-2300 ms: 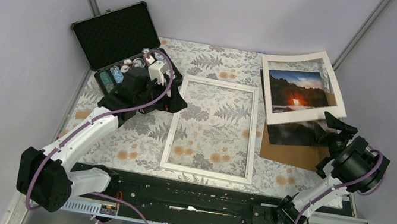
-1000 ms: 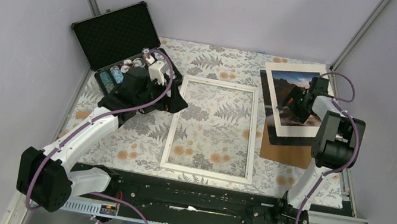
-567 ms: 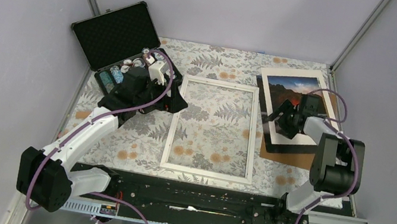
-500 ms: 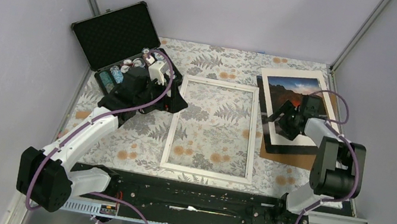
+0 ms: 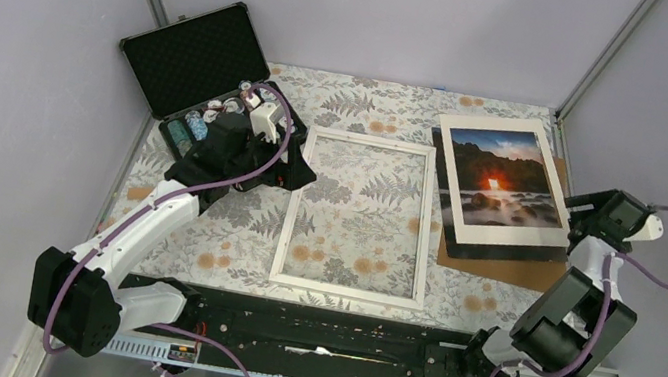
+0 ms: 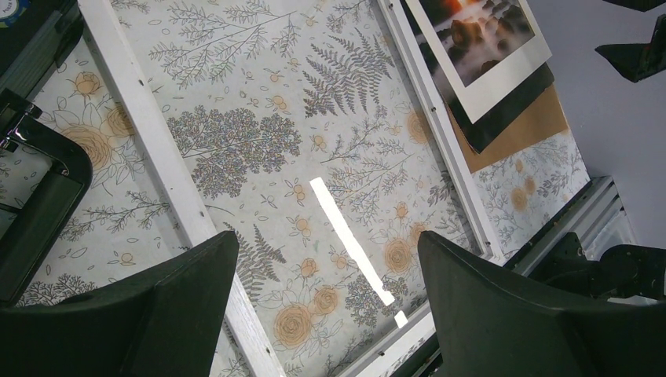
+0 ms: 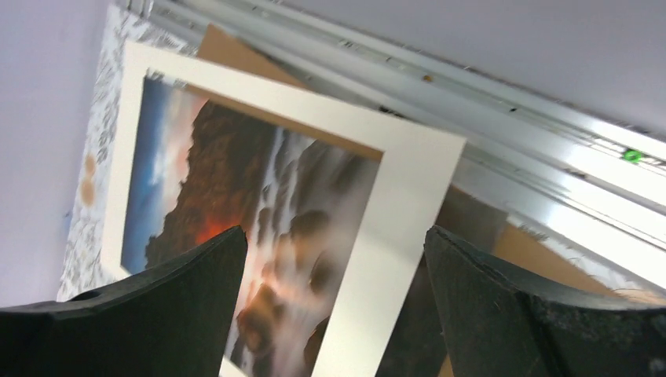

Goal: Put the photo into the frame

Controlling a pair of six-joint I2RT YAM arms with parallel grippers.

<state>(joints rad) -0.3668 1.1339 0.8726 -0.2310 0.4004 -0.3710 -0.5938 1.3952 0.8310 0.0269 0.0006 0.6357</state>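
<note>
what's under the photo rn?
The photo lies on a black sheet, which shows along its left and near edges. Below that, a brown board sticks out at the near and right sides. Anything else beneath the print is covered.

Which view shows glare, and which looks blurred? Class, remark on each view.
Left wrist view: a bright white streak, likely glare, crosses the tablecloth inside the frame. Right wrist view: the photo looks soft. Top external view: evenly lit, sharp.
</note>
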